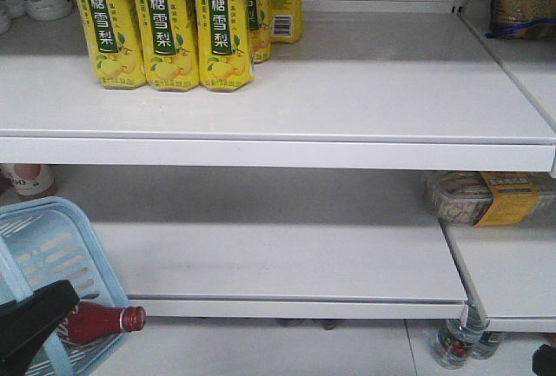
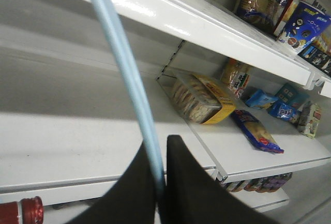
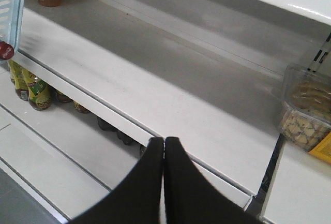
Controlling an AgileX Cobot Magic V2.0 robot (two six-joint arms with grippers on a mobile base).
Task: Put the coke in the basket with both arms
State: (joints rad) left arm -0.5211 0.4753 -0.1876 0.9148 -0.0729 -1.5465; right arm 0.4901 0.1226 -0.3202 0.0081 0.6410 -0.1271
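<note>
The light blue slatted basket [image 1: 52, 237] hangs at the lower left of the front view, before the low shelf. The coke [image 1: 95, 322] lies inside it, red label showing and its red cap [image 1: 132, 317] poking past the basket's right side. That cap also shows in the left wrist view [image 2: 28, 208] and the right wrist view [image 3: 6, 50]. My left gripper [image 2: 160, 149] is shut on the basket's thin blue handle [image 2: 119, 53]. My right gripper [image 3: 164, 140] is shut with nothing in it, over the front edge of the low shelf, to the right of the basket [image 3: 10, 12].
Yellow pear-drink bottles [image 1: 165, 24] stand on the upper shelf. A clear snack box with a yellow label [image 1: 486, 198] sits at the right on the low shelf. Bottles [image 3: 31, 89] stand beneath that shelf. Snack packs [image 2: 256, 133] lie further right.
</note>
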